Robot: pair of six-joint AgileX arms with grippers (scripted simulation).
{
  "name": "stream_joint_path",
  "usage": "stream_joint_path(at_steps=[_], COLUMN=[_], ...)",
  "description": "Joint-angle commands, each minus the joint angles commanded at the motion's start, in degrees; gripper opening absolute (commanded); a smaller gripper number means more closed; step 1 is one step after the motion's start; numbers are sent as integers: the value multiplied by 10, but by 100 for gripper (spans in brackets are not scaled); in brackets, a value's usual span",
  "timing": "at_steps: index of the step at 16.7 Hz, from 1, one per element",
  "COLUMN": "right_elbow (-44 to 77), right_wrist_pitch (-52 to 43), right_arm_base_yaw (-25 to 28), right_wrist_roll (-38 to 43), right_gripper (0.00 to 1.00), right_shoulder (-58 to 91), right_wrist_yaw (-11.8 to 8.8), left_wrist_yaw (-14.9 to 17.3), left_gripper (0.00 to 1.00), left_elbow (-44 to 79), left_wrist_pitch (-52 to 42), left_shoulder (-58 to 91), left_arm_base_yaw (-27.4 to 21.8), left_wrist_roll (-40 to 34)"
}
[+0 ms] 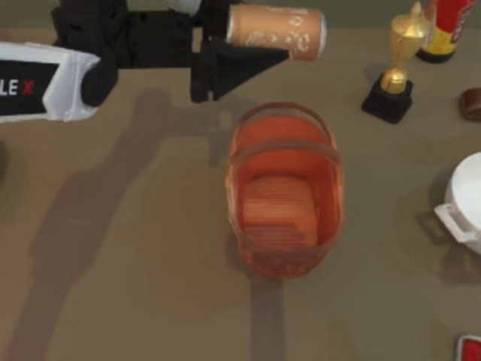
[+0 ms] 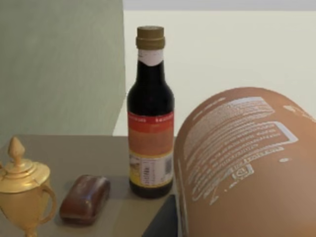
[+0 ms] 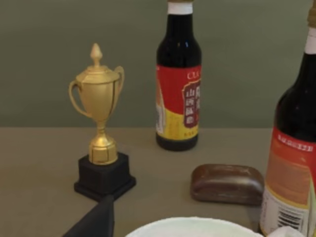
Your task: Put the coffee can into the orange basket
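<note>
From the top view, the left hand [image 1: 225, 56] is clamped on the coffee can [image 1: 276, 31], which lies on its side in the air near the far edge of the surface [image 1: 113, 248]. The orange basket [image 1: 284, 192] stands nearer the camera than the can, its arched handle crossing the far part of the mouth. The can is not yet over the opening, so a release here would likely drop it onto the surface beyond the basket's far rim. Carried straight in, the can could strike the handle and tip the basket or bounce off. A gold trophy [image 1: 396, 64], a red-and-yellow bottle [image 1: 445, 26] and a white pot [image 1: 467, 199] stand toward the right; a wide swing that way could knock the trophy. The right arm is not seen here.

In the left wrist view, the can [image 2: 242, 163] fills the near field, print showing, with a dark sauce bottle [image 2: 150, 113], a brown bar [image 2: 85, 198] and the trophy [image 2: 22, 187] beyond. The contact points are hidden, so whether the grip is slipping cannot be judged.

In the right wrist view, the trophy [image 3: 101, 133], a red-labelled bottle [image 3: 178, 84], the brown bar [image 3: 227, 183] and another bottle [image 3: 294, 148] appear. Whether the right hand is released or clenched I cannot tell.
</note>
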Motion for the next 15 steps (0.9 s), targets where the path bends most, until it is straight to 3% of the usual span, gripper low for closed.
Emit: stream_joint_path(at_steps=[4, 11, 15], right_elbow=[0, 0, 0], right_wrist_pitch=[0, 0, 0], right_arm_base_yaw=[0, 0, 0], right_wrist_roll=[0, 0, 0], right_gripper=[100, 100, 100], right_shoulder=[0, 0, 0], right_wrist_yaw=[0, 0, 0], left_wrist_yaw=[1, 1, 1], left_gripper=[0, 0, 0], left_elbow=[-4, -52, -57], left_wrist_pitch=[22, 182, 196], left_shoulder=[21, 127, 137], left_arm_base_yaw=[4, 15, 15], left_wrist_roll=[1, -2, -2])
